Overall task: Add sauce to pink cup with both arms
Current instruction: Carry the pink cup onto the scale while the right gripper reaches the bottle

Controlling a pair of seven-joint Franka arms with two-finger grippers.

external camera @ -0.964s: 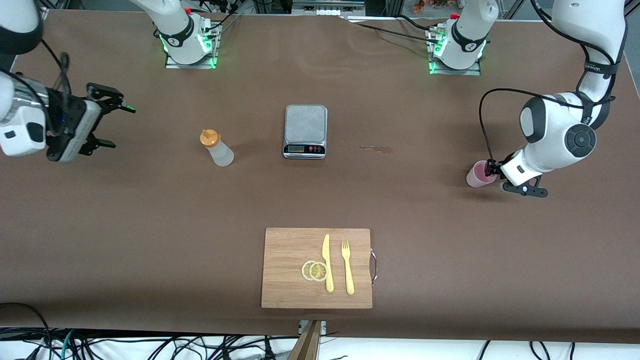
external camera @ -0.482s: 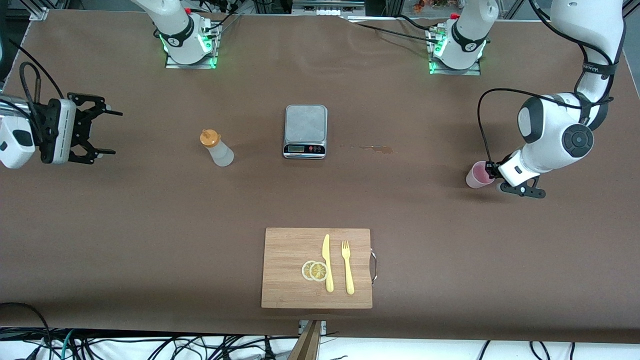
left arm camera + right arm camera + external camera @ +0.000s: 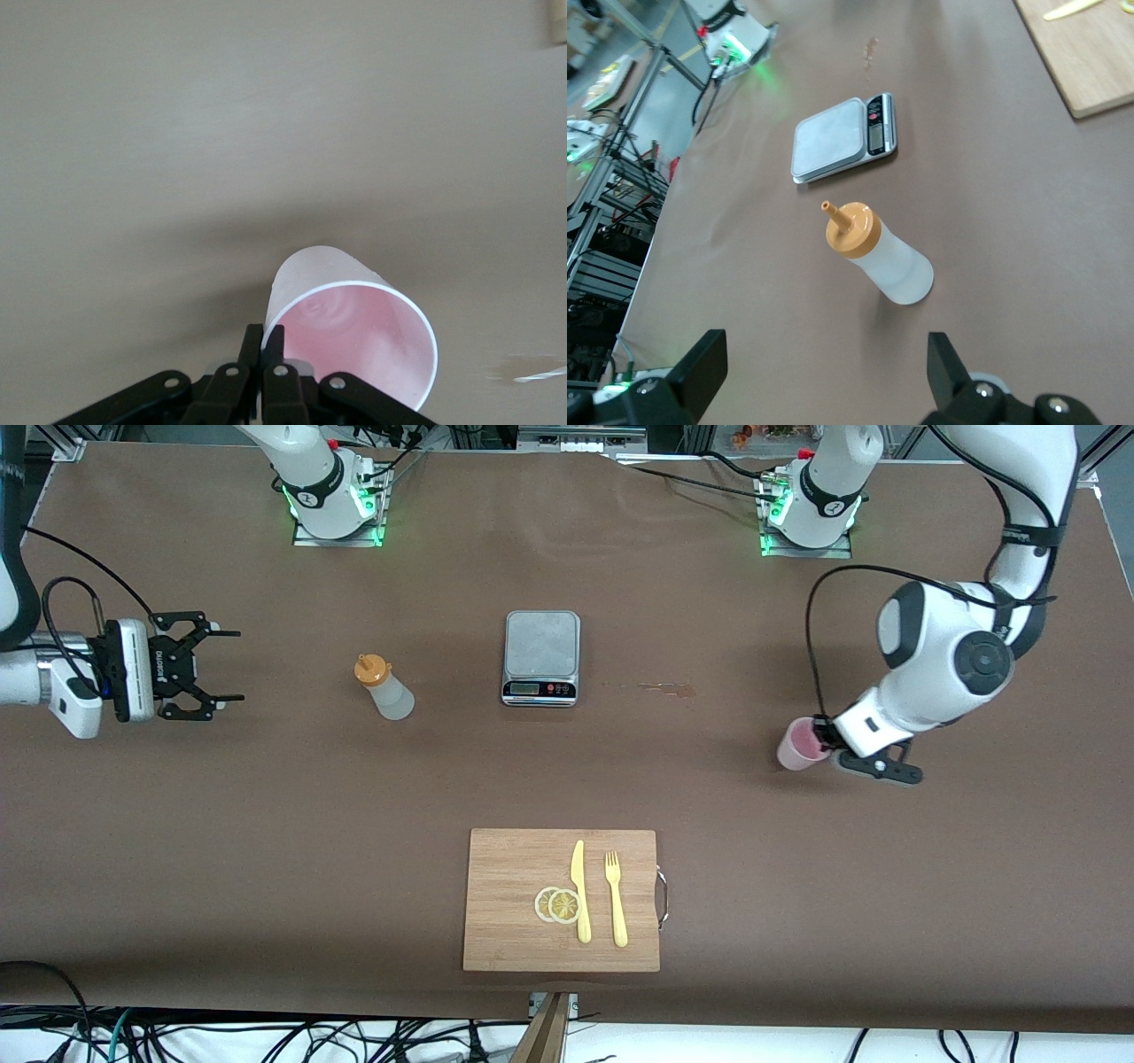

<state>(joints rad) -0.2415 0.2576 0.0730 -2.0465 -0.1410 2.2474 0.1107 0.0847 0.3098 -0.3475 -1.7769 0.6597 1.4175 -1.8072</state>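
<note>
The pink cup (image 3: 800, 745) is held at the left arm's end of the table by my left gripper (image 3: 827, 742), which is shut on its rim. In the left wrist view the cup (image 3: 354, 336) opens toward the camera with the fingers (image 3: 263, 350) pinching its rim. The sauce bottle (image 3: 383, 686), whitish with an orange cap, stands on the table beside the scale, toward the right arm's end. My right gripper (image 3: 221, 669) is open and empty, high over the table and apart from the bottle. The right wrist view shows the bottle (image 3: 881, 253) ahead of its spread fingers.
A grey kitchen scale (image 3: 541, 657) stands mid-table. A wooden cutting board (image 3: 514, 868) nearer the front camera carries a yellow knife (image 3: 579, 892), a yellow fork (image 3: 615, 900) and lemon slices (image 3: 557, 904). A small brown spill (image 3: 666, 687) marks the mat beside the scale.
My left gripper has carried the pink cup toward the table's middle. My right gripper has dropped lower, turned and moved toward the sauce bottle.
</note>
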